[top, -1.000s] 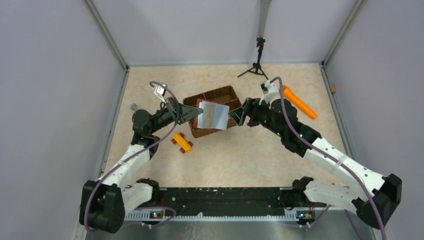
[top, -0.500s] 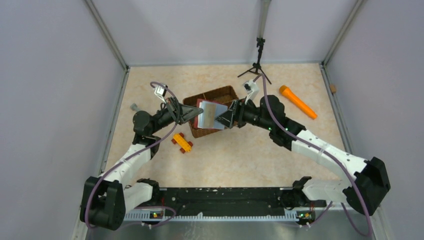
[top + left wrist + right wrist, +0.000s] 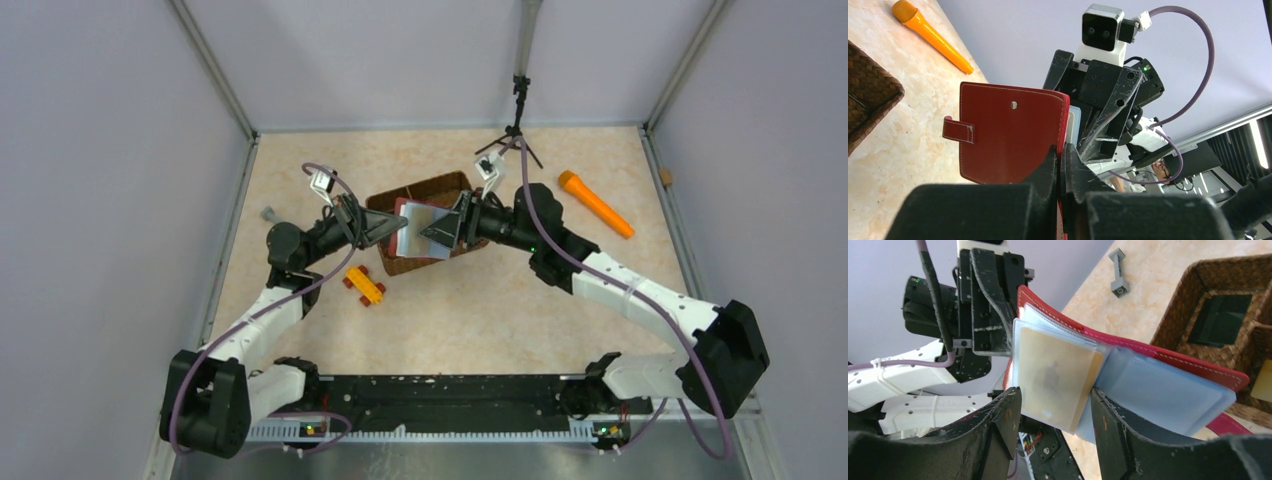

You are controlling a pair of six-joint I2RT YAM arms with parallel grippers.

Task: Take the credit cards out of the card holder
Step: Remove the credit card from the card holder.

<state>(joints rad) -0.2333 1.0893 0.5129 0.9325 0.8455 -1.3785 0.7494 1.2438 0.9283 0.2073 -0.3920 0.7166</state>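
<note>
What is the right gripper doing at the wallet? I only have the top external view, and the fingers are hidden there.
Observer: The right wrist view shows the right gripper open, with one finger on each side of a tan leaf inside the card holder.
Operator: Does the left one have hold of it?
Observer: Yes. In the left wrist view the left gripper is shut on the edge of the red cover, and the strap tab sticks out unfastened.
Operator: Is anything in the basket?
Observer: A dark flat card lies in one compartment of the wicker basket.
</note>
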